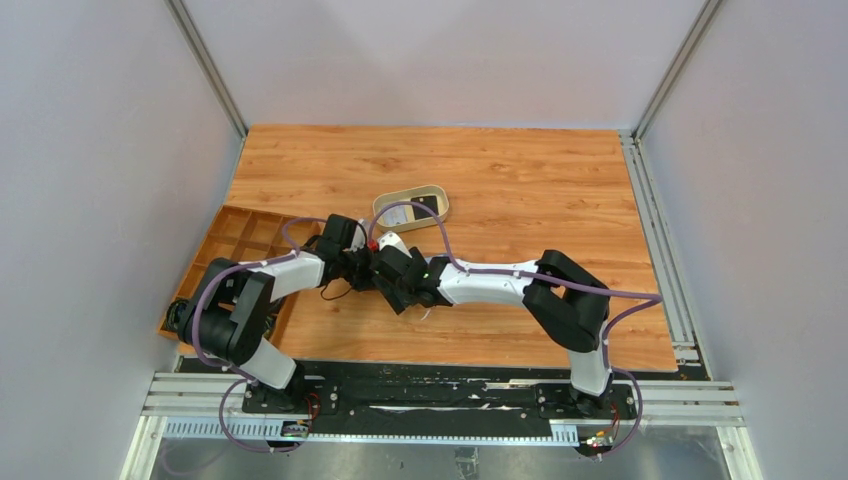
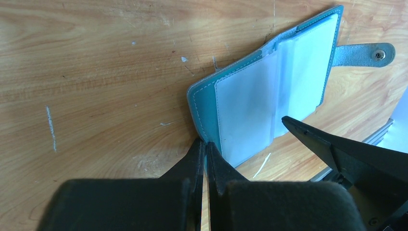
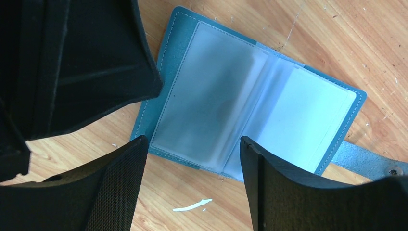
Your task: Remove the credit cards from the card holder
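Left tool: closed, tips set at the middle of a short edge of the card holder; whether the cover was pinched could not be told. Right tool: held open over one edge of the card holder. Card holder: laid open and flat on the tabletop, no credit cards to be seen in its clear pockets. Beyond: oval tray.

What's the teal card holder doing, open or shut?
Open. The card holder lies spread on the table, both clear pocket pages showing, snap tab unfastened.
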